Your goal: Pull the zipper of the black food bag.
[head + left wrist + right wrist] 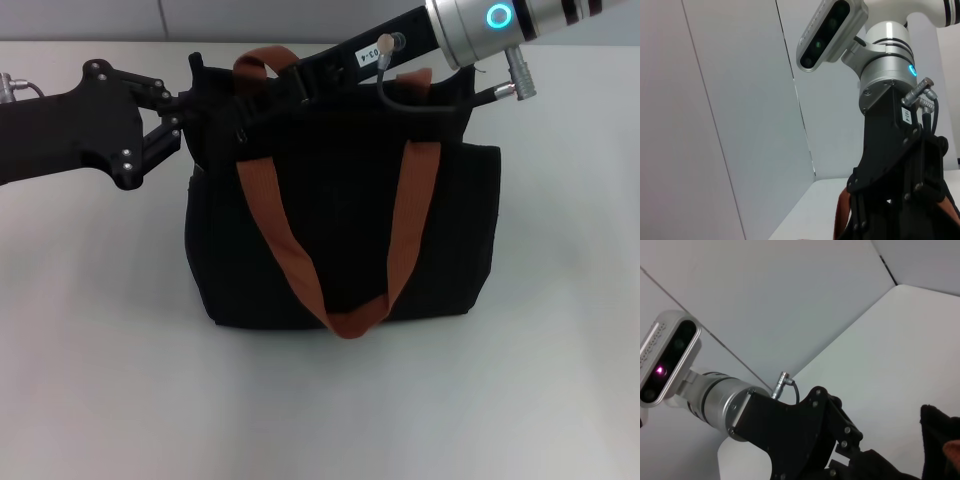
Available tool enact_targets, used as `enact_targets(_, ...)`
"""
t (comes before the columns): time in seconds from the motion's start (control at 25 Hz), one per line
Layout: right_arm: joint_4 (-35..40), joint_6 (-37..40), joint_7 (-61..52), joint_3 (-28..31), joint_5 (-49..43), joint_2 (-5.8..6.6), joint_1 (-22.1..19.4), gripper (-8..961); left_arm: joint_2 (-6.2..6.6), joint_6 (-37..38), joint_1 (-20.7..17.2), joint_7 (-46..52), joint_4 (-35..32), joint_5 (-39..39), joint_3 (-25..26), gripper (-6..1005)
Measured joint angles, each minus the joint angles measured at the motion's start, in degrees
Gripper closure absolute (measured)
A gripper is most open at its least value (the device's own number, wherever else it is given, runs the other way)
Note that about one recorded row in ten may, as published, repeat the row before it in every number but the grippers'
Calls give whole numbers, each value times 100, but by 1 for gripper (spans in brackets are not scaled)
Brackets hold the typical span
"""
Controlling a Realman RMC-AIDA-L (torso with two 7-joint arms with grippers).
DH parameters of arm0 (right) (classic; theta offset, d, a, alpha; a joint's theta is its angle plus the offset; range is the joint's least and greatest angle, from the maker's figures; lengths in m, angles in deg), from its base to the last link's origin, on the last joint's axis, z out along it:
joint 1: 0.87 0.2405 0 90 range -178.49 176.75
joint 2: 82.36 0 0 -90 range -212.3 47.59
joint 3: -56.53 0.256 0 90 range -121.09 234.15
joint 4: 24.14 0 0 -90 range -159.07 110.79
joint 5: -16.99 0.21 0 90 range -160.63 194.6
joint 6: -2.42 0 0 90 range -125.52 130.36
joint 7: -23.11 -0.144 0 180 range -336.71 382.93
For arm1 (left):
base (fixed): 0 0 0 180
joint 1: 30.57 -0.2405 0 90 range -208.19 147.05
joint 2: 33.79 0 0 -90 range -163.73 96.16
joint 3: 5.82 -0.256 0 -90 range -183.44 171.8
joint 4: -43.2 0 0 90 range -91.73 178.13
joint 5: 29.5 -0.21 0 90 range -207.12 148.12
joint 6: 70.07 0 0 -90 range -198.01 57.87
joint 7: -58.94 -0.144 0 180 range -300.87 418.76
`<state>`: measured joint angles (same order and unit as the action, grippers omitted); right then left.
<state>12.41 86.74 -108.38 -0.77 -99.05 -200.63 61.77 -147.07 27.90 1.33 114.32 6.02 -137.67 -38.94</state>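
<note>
Boxy black fabric food bag (340, 230) with orange-brown webbing handles (400, 230), standing mid white tabletop (100, 380). Left hand (190, 105) at the bag's ten o'clock corner, touching the top edge, apparently pinching fabric; grip hidden, cannot tell. Right hand (300, 80) reaching in from two o'clock over the top edge; fingers unseen, zipper pull not visible. Best done by anchoring the corner firmly, then drawing the tab straight along the zip line, keeping the fabric taut.

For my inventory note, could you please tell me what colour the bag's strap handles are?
Orange-brown strap handles on the black food bag, clearest in the head view.
</note>
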Motion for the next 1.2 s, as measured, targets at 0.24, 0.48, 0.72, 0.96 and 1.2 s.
enact_targets(0.24,1,-11,5,-22,-8,-23,-4,502,-15,12,12,9,0,30,-2,925)
enact_targets(0.48,10,-18,10,-192,3,-70,6,501,-19,-14,-5,23,0,130,-3,925)
enact_targets(0.72,48,46,2,-197,59,-74,-10,501,-19,-23,-18,27,0,157,-2,925)
enact_targets(0.96,54,122,3,-179,199,-67,-53,501,-18,9,-18,27,0,159,-2,925)
enact_targets(1.2,54,113,3,-178,208,-64,-72,502,-21,11,-18,26,0,159,-8,925)
